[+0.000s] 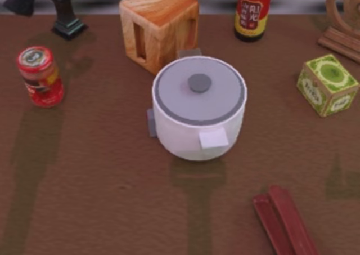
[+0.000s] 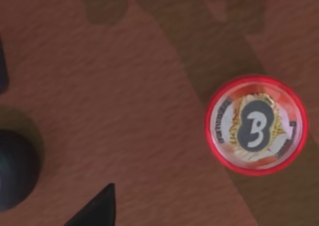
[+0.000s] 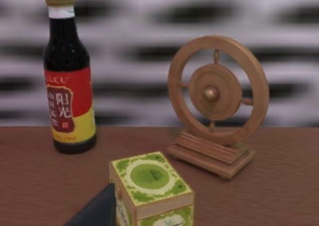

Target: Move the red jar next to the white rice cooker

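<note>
Wooden cube (image 1: pixel 159 25), dark bottle (image 1: pixel 253 10), green box (image 1: pixel 327 84), perhaps red sticks (image 1: pixel 284 221).

We saw a matt, wood-grained counter (image 1: pixel 101 198). The wooden cube (image 1: pixel 159 25) looked varnished. The white rice cooker (image 1: pixel 198 111) seemed smooth and matt, the red jar (image 1: pixel 39 76) slightly glossy, and the dark bottle (image 3: pixel 69 76) shiny like glass.

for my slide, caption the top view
Red jar stands at the table's left, apart from the white rice cooker at centre.

Only slivers of the robot show; the left claw's fingertip (image 2: pixel 97 208) is a black, pointed wedge. The right claw's fingertip (image 3: pixel 97 210) looks likewise; dark, matte, sharply angled.
</note>
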